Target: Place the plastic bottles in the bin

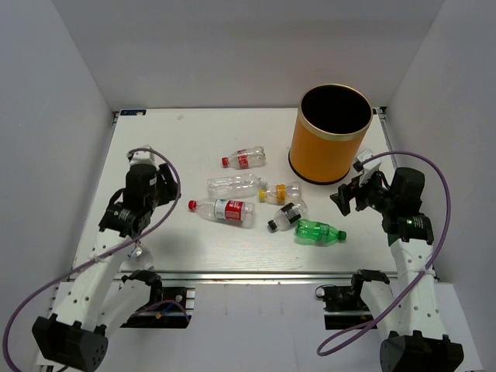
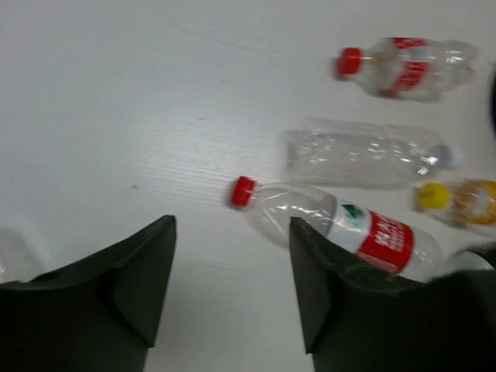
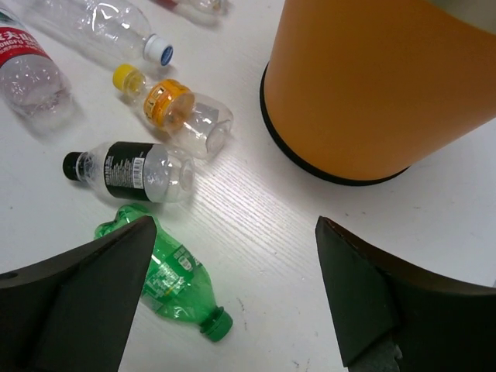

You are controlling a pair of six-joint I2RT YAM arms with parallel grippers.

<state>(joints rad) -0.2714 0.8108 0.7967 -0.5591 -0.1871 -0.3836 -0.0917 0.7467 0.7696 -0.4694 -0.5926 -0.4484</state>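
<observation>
Seven plastic bottles lie on the white table: two red-labelled [image 1: 244,159] [image 1: 223,209], two clear ones [image 1: 232,184], a yellow-capped one [image 1: 280,191], a black-labelled one [image 1: 287,215] and a green one [image 1: 319,232]. The orange bin [image 1: 330,133] stands upright behind them on the right. My left gripper [image 1: 122,221] is open and empty, left of the near red-labelled bottle [image 2: 341,229], whose cap lies just beyond its fingers [image 2: 232,271]. My right gripper [image 3: 232,263] is open and empty above the table, between the green bottle [image 3: 167,279] and the bin [image 3: 380,85].
White walls close the table on the left, back and right. The table's metal front rail [image 1: 256,275] runs along the near edge. Purple cables loop from both arms. The bin's black base ring [image 3: 310,167] sits close to my right gripper.
</observation>
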